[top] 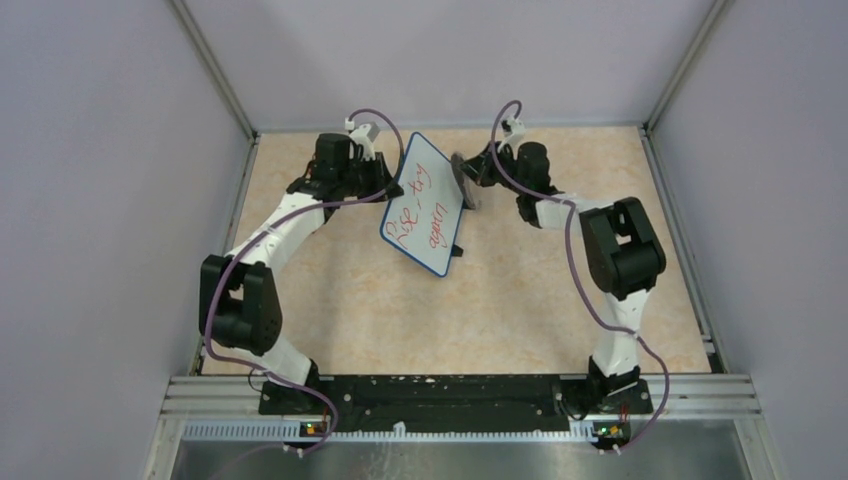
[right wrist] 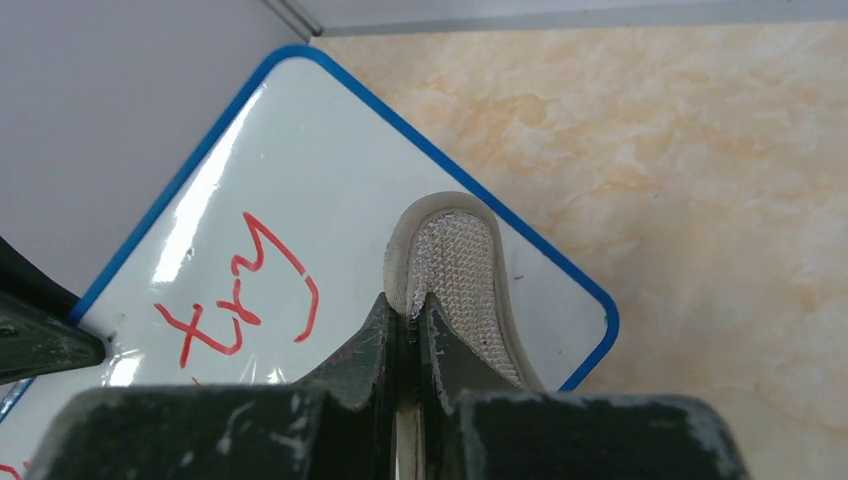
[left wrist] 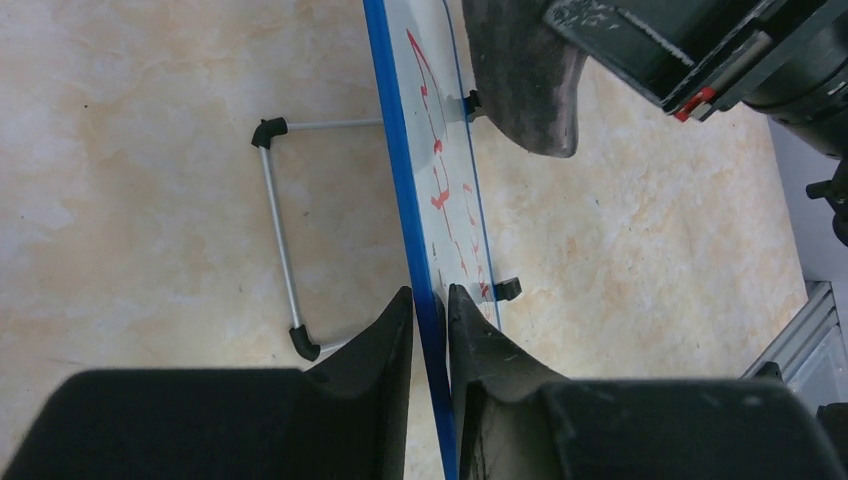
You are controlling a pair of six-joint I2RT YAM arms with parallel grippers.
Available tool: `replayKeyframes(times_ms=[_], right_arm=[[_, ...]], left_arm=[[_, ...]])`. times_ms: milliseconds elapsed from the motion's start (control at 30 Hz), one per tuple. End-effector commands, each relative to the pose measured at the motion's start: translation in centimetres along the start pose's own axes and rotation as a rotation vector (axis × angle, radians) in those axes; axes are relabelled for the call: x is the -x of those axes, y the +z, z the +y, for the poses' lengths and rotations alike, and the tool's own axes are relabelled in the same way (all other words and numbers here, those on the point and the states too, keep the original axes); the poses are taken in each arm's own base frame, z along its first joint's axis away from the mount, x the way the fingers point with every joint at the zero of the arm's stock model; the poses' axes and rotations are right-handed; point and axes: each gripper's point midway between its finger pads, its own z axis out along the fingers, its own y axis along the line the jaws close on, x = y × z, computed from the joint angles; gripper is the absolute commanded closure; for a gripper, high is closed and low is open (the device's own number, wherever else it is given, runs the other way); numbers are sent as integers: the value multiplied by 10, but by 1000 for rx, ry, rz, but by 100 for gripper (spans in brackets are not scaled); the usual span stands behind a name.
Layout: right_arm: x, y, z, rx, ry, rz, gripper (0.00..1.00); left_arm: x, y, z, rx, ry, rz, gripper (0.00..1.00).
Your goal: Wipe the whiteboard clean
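Observation:
The whiteboard [top: 425,205] has a blue frame and red handwriting [top: 418,212], and stands tilted at mid-table. My left gripper [top: 390,185] is shut on its left edge; in the left wrist view the fingers [left wrist: 430,295] clamp the blue frame [left wrist: 400,150]. My right gripper [top: 472,172] is shut on a grey cloth [top: 468,188]. In the right wrist view the gripper [right wrist: 410,305] holds the cloth [right wrist: 460,260] against or just off the whiteboard's face [right wrist: 330,180], right of the red writing [right wrist: 240,290]. The cloth also shows in the left wrist view [left wrist: 525,80].
A wire stand [left wrist: 275,220] with black corner caps props the board from behind. Small black feet [left wrist: 508,289] stick out at its front. Grey walls and metal rails [top: 215,70] close in the beige tabletop [top: 450,320].

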Motion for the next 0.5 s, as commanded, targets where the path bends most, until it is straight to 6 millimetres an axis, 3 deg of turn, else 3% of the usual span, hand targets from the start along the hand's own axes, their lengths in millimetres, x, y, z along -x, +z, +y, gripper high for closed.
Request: replayKeyframes(times_ms=[0, 167, 467], right_arm=[[0, 13, 21, 47, -22, -2, 100], [-8, 22, 26, 33, -49, 35, 100], [-20, 42, 77, 147, -87, 64, 100]], left_arm=[[4, 5, -2, -19, -11, 2, 78], [1, 7, -1, -24, -20, 17, 88], [-2, 11, 1, -15, -23, 37, 100]])
